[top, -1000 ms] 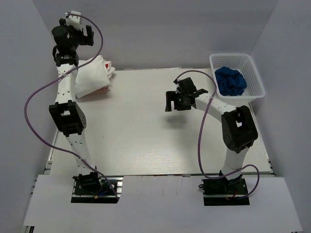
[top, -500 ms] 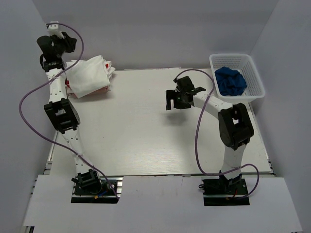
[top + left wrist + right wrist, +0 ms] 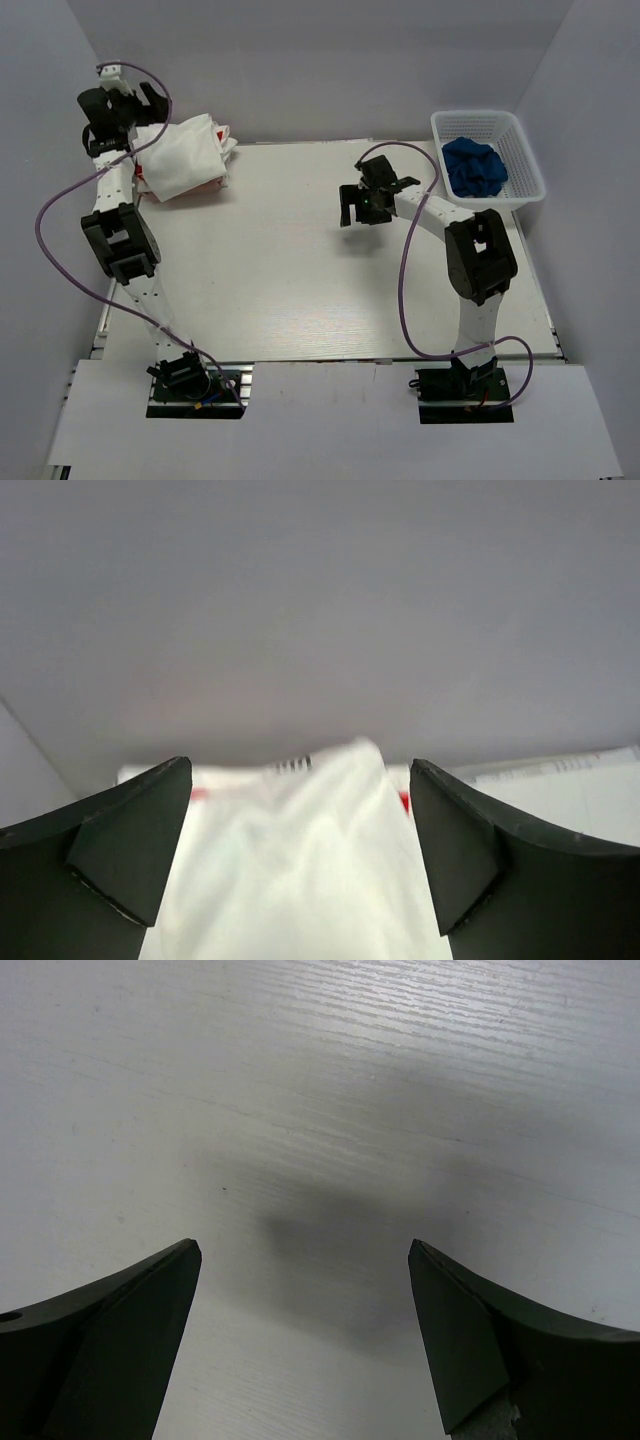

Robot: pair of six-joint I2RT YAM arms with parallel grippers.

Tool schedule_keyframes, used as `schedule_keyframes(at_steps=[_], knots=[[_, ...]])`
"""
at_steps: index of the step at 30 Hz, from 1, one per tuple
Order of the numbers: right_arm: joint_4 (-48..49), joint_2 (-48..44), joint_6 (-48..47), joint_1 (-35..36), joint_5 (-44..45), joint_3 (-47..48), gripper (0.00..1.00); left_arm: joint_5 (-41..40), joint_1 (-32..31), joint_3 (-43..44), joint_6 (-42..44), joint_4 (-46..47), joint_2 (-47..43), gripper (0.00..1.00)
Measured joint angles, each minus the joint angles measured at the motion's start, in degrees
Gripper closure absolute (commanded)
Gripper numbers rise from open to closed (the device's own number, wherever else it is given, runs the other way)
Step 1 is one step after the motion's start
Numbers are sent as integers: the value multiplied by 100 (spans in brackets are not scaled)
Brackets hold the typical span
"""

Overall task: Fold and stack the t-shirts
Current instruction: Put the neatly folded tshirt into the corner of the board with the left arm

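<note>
Whitish wood-grain tabletop (image 3: pixel 300 290) inside plain grey walls (image 3: pixel 320 60), white cloth t-shirts (image 3: pixel 185 160) piled back-left, left gripper (image 3: pixel 298 780) and right gripper (image 3: pixel 300 1250) both agape.

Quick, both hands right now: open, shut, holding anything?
The left hand is open and empty, by the stacked t-shirts.
The right hand is open and empty, over the table.

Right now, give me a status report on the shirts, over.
Left gripper open by the t-shirts, right gripper open over table. T-shirts piled far-left corner, white on top. Basket holding blue cloth far right, out of the way.
</note>
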Motion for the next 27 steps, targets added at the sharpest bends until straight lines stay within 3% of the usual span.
schedule_keyframes(at_steps=[6, 12, 19, 27], knots=[[66, 0, 0, 28, -15, -127, 10, -564, -155, -2697, 310, 151, -1646, 0], [42, 0, -4, 79, -15, -479, 10, -1843, -245, -3703, 400, 708, -2135, 0], [48, 0, -48, 94, 28, -496, 10, -3082, -199, -3797, 393, 1091, -1368, 0], [-15, 48, -90, 94, 31, -334, 10, -3338, -175, -2876, 372, 1220, -260, 0]])
